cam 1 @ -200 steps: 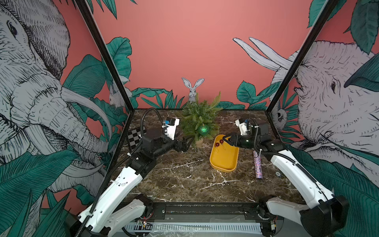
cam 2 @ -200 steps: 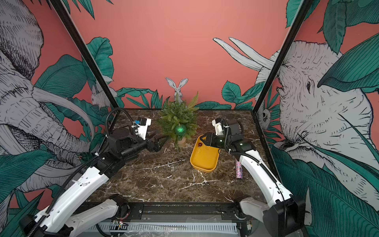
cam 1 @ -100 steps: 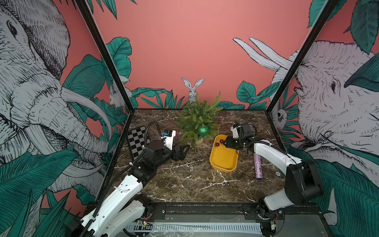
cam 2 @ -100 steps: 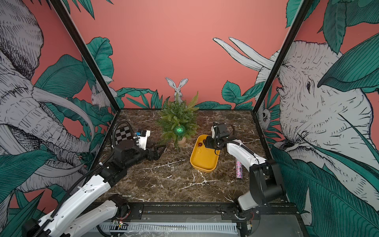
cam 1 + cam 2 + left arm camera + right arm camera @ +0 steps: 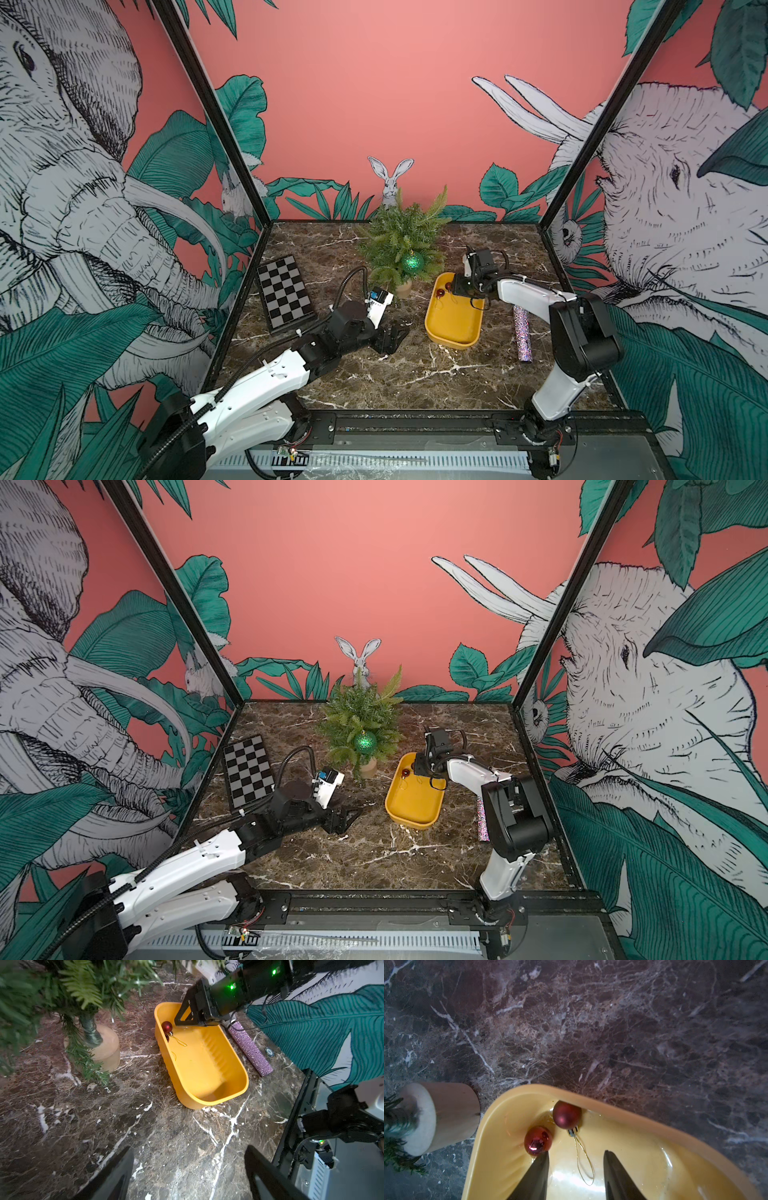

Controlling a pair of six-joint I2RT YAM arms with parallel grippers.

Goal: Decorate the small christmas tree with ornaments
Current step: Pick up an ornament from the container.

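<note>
Moved: left arm (image 5: 266,376) back off small christmas tree (image 5: 401,241); right arm (image 5: 536,297) folded in.
Left gripper (image 5: 188,1148): wide open, empty, parked clear.
Green ball (image 5: 412,262): hung, tree front.
Red balls (image 5: 566,1114): yellow tray (image 5: 453,332) corner, unhung.
Right gripper (image 5: 576,1152): part open, empty, straddling string loop (image 5: 583,1161) for pinch.

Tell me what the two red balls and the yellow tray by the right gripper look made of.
Shiny red ball: probably thin plastic, possibly glass, with a mirror-like metallic coat; it throws sharp bright reflections. Matte red ball: likely the same shell with a satin finish; only a soft sheen, and a silvery cap. Yellow tray: smooth moulded plastic, semi-gloss; light glares off its floor.
</note>
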